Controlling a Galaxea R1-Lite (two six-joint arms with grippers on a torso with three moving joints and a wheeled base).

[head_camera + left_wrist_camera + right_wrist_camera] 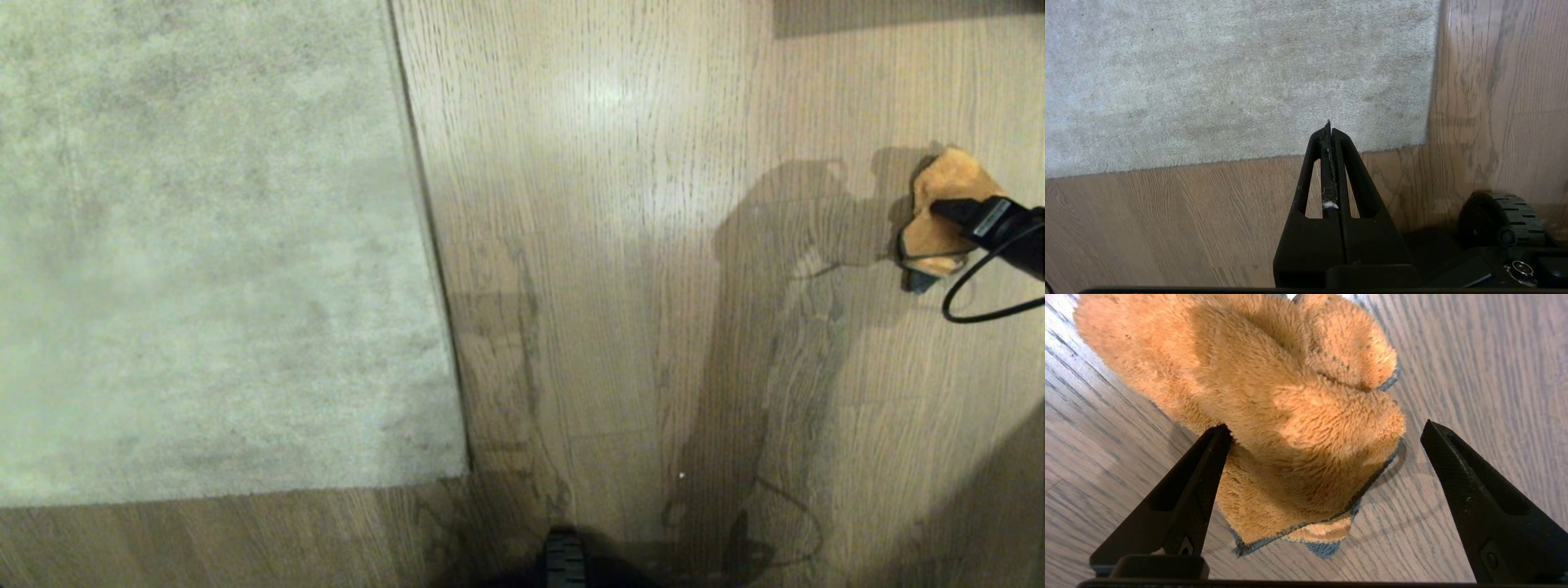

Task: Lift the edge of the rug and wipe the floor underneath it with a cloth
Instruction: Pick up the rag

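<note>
Right gripper (1327, 428): one; fingers spread wide apart, straddling the cloth; one fingertip touches the pile, the other stands clear of it beside bare boards.
Cloth (1274, 396): one; orange-yellow fleece with a dark blue hem, bunched in a heap on the floor between the spread fingers, not clamped.
Cable (976, 282): one; a black loop hanging just behind the right gripper, above the boards.
Floor (620, 245): wood-grain planks running bare from the cloth across to the rug; arm shadows fall on this open stretch.
Rug edge (424, 245): one long border and one corner, lying flat on the floor, well apart from the right gripper.
Left gripper (1329, 130): one; fingers pressed together, empty, hanging above the rug corner.
Wheel (1502, 220): one black wheel, beside the left gripper.
</note>
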